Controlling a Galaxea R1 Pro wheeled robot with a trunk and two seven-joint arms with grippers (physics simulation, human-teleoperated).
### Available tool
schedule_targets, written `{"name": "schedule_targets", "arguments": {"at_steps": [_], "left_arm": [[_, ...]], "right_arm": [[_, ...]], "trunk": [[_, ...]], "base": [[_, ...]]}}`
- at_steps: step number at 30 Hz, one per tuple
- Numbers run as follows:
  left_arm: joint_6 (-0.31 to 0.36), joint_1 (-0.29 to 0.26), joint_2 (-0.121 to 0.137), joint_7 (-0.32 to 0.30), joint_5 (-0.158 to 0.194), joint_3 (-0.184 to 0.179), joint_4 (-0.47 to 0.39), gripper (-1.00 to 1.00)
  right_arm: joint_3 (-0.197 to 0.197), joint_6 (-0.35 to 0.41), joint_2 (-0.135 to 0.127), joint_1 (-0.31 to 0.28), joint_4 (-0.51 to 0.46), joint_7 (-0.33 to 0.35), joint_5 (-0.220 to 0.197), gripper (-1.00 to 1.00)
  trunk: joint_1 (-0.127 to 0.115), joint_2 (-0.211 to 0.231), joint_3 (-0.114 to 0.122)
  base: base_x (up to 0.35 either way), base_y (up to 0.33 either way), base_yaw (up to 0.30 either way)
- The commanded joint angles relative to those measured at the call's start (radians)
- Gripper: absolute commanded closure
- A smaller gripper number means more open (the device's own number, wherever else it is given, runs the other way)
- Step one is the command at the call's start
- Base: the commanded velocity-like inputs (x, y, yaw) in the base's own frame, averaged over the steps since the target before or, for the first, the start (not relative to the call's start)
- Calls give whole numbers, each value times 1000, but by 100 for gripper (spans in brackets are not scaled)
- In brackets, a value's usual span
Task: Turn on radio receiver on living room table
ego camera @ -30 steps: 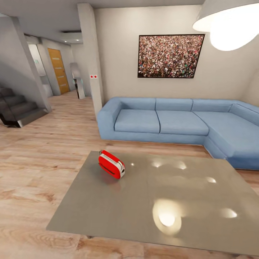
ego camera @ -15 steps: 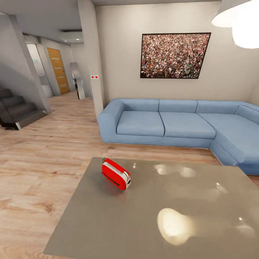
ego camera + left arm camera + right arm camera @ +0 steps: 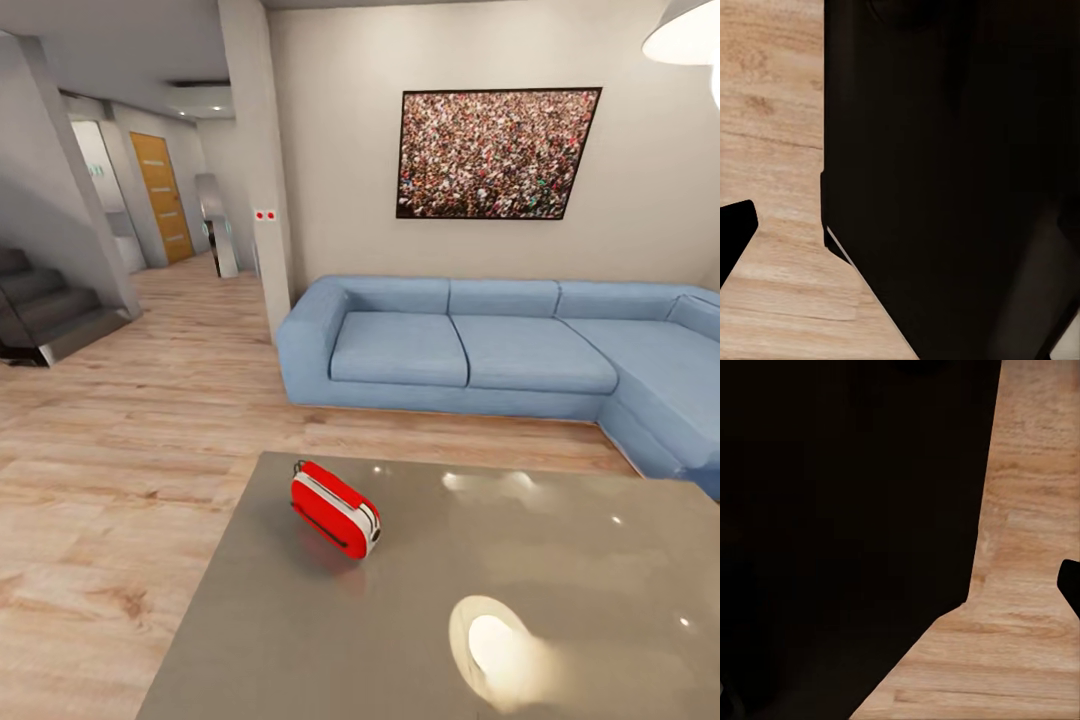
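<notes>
Blue L-shaped sofa (image 3: 480,350) under a framed crowd picture (image 3: 495,153), light plank floor (image 3: 120,440), stairs (image 3: 40,310).

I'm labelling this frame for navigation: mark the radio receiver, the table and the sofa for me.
radio receiver (image 3: 335,507): head view, on its red upper face.
table (image 3: 560,560): head view, on the bare glossy grey top.
sofa (image 3: 400,348): head view, on the leftmost seat cushion.

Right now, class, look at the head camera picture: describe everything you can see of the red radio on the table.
The radio receiver is a small red box with rounded corners, a white trim band around one end and a thin black handle along its side. It looks like glossy plastic. It rests on the table, near the far left corner, set at an angle to the edges. Only the glossy grey tabletop touches it. Its dial and grille are not visible from here.
</notes>
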Motion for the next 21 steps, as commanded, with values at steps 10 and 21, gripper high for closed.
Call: {"name": "schedule_targets", "arguments": {"at_steps": [10, 21], "left_arm": [[0, 0, 0, 0, 0, 0, 0, -100], [0, 0, 0, 1, 0, 0, -1, -100]], "right_arm": [[0, 0, 0, 0, 0, 0, -1, -100], [-1, -2, 0, 0, 0, -2, -2, -100]], "trunk": [[0, 0, 0], [0, 0, 0]], "base": [[25, 9, 0], [1, 0, -171]]}}
